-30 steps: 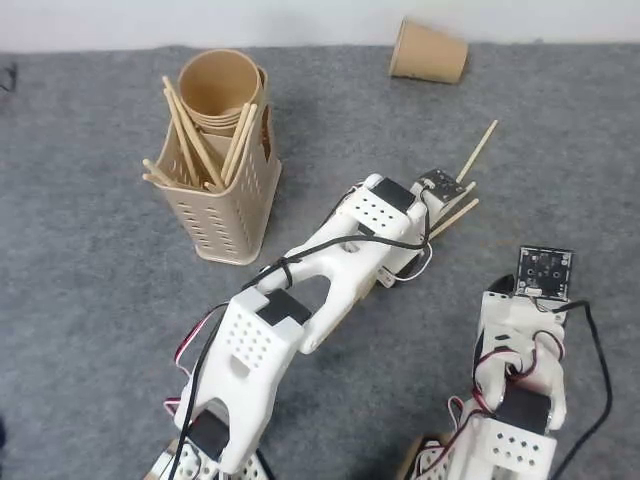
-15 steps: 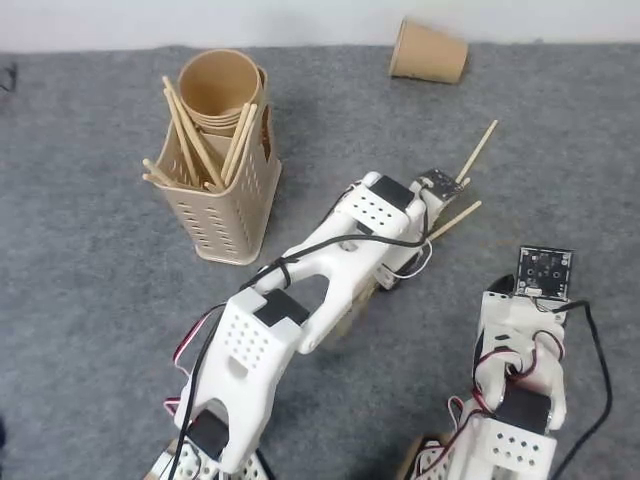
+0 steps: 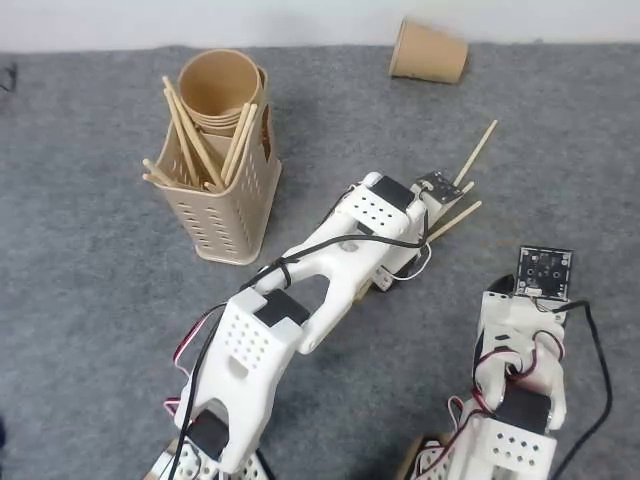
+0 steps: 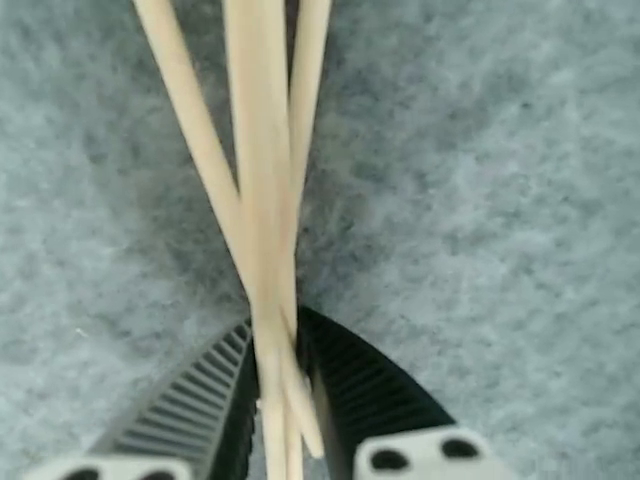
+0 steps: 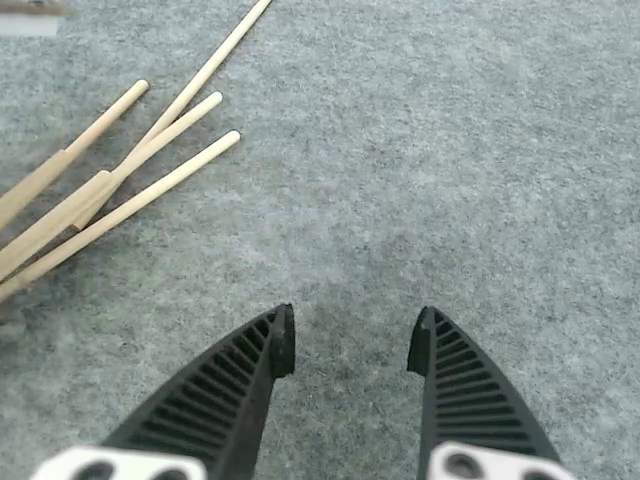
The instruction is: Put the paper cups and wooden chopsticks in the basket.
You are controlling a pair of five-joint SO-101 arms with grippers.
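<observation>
Several wooden chopsticks (image 4: 262,200) sit pinched between the almost closed jaws of the left gripper (image 4: 275,330), gathered at one end into a bundle, likely so they can go to the basket (image 3: 225,215) in a single trip. From the high view, their long axis runs diagonally across the grey carpet (image 3: 100,300). The free ends fan out and point toward the far right, away from the basket. The basket stands well apart at the far left, already holding stacked paper cups (image 3: 218,85) and other chopsticks (image 3: 190,135). Whether the bundle touches the carpet cannot be told. One paper cup (image 3: 428,52) lies on its side at the far edge. The right gripper (image 5: 350,345) hangs near its own base, jaws apart and empty.
</observation>
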